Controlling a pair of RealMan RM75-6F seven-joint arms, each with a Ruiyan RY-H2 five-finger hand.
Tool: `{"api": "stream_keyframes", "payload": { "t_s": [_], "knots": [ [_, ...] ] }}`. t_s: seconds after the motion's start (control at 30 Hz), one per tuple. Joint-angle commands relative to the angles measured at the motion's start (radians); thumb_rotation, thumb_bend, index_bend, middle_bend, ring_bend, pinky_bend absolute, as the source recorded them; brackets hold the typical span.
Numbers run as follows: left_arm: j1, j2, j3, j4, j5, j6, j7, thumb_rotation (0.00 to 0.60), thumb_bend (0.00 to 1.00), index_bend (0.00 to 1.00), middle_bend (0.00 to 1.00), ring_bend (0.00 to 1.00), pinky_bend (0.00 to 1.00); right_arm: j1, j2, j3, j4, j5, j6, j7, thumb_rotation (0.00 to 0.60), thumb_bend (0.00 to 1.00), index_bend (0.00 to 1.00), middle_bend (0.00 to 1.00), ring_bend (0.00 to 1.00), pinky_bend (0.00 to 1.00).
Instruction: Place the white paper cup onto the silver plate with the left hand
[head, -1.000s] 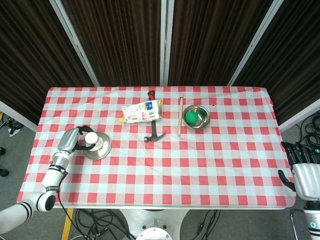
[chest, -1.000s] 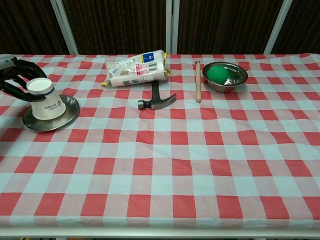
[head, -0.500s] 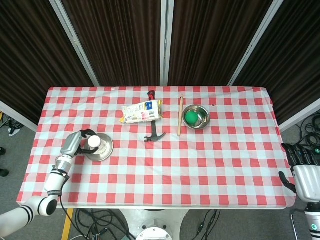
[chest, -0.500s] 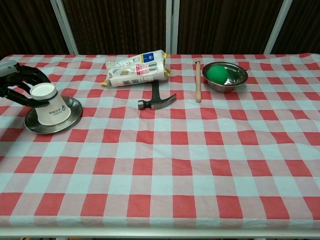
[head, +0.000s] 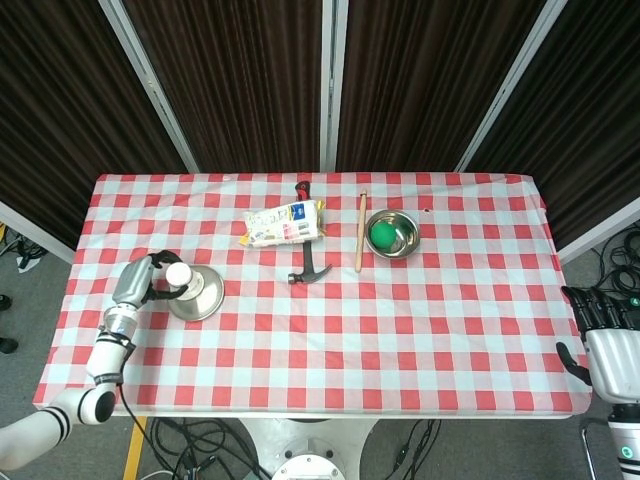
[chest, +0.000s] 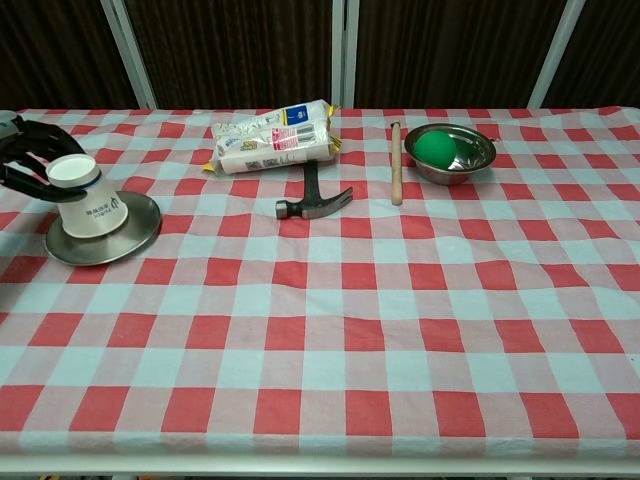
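On a red-and-white checked table (chest: 400, 300) before dark curtains, my left hand (chest: 25, 160) curls its fingers (chest: 30, 135) around the upside-down white cup (chest: 85, 200), which already sits, slightly tilted, on the silver plate (chest: 135, 235); only letting go seems left.

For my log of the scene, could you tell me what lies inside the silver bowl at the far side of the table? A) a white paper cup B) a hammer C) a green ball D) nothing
C: the silver bowl holds a green ball, seen in both views.
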Motion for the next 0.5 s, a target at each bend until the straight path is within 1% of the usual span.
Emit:
{"api": "stream_keyframes", "payload": {
  "t_s": [0.03,0.17,0.23,0.33,0.43,0.5],
  "knots": [
    [0.005,0.023,0.022,-0.054,0.037,-0.004,-0.014,0.600,0.22,0.51,0.44,0.30,0.32,0.002,-0.002,-0.001,0.000,0.001,-0.004,-0.001,0.600,0.22,0.10,0.14,0.06,0.15],
    [0.012,0.055,0.047,-0.127,0.073,-0.007,-0.041,0.600,0.22,0.51,0.44,0.30,0.31,0.004,-0.001,0.001,-0.001,0.004,-0.007,-0.004,0.600,0.22,0.10,0.14,0.06,0.15],
    [0.012,0.062,0.053,-0.139,0.082,-0.009,-0.049,0.600,0.22,0.51,0.44,0.30,0.29,0.004,0.000,0.002,-0.003,0.006,-0.006,-0.007,0.600,0.22,0.10,0.14,0.06,0.15],
    [0.012,0.047,0.040,-0.113,0.070,0.004,-0.043,0.600,0.22,0.51,0.44,0.30,0.29,0.004,0.001,0.004,-0.005,0.008,-0.007,-0.009,0.600,0.22,0.10,0.14,0.06,0.15],
    [0.015,-0.002,0.001,-0.039,0.037,0.056,-0.020,0.600,0.22,0.51,0.44,0.30,0.29,0.006,0.002,0.003,-0.007,0.009,-0.011,-0.010,0.600,0.22,0.10,0.14,0.06,0.15],
    [0.012,-0.026,-0.012,0.006,0.017,0.063,-0.001,0.600,0.22,0.51,0.44,0.30,0.29,0.007,0.002,0.003,-0.008,0.008,-0.012,-0.010,0.600,0.22,0.10,0.14,0.06,0.15]
  ]
}}
